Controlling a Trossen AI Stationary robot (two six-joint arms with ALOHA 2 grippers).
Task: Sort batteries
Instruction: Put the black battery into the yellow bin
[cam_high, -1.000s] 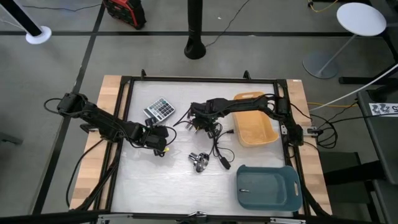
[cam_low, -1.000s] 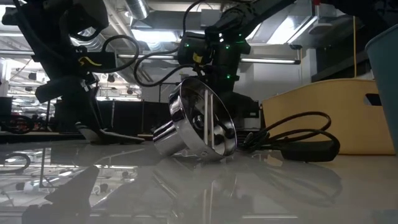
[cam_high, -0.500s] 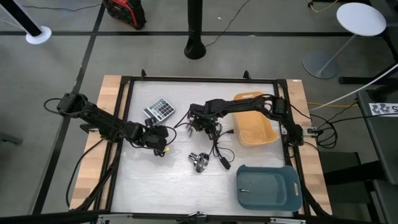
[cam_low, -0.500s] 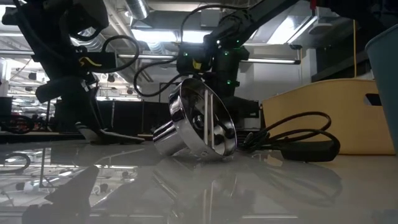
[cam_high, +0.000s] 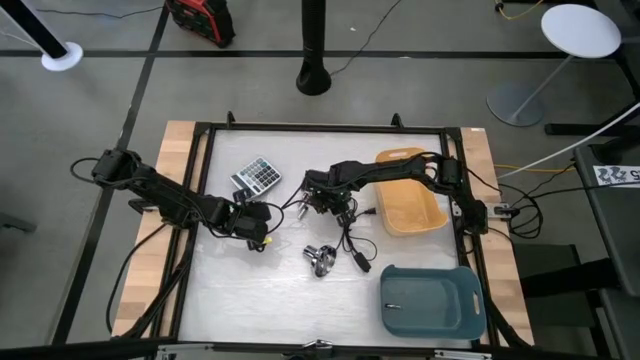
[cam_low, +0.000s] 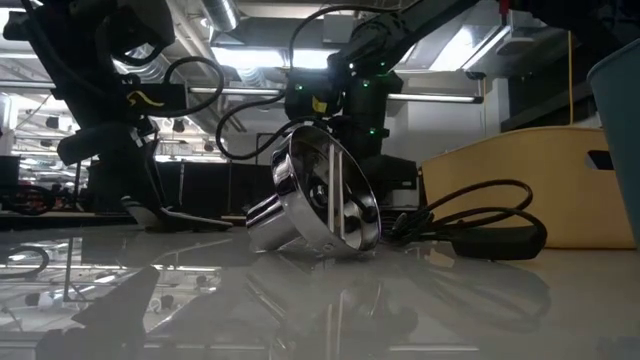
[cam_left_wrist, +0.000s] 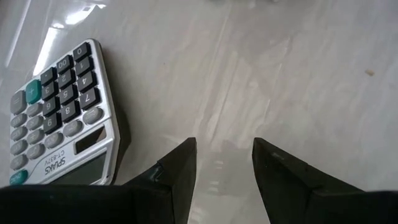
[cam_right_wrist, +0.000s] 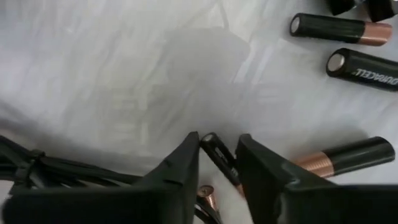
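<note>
The right gripper (cam_right_wrist: 214, 163) has narrowed its jaws over the last second and now brackets a small battery (cam_right_wrist: 219, 154), one finger (cam_right_wrist: 180, 168) on each side. The frames do not show whether the pads are firmly on it yet, so I judge the grasp as under way, not finished. Just beside the fingers lies the black cable (cam_right_wrist: 68, 171), near enough to snag on the lift. A copper-ended battery (cam_right_wrist: 348, 155) lies close by, and further ahead two more batteries (cam_right_wrist: 336, 28) rest close together on the white table (cam_right_wrist: 112, 74).

From above, this gripper (cam_high: 322, 196) has stayed roughly in place, settling over the cluster. Beyond it sit the yellow bin (cam_high: 408, 205) and the blue bin (cam_high: 430, 300), likely the drop points.

The left gripper (cam_left_wrist: 222, 163) waits well apart with jaws open and empty, beside the calculator (cam_left_wrist: 59, 118).
</note>
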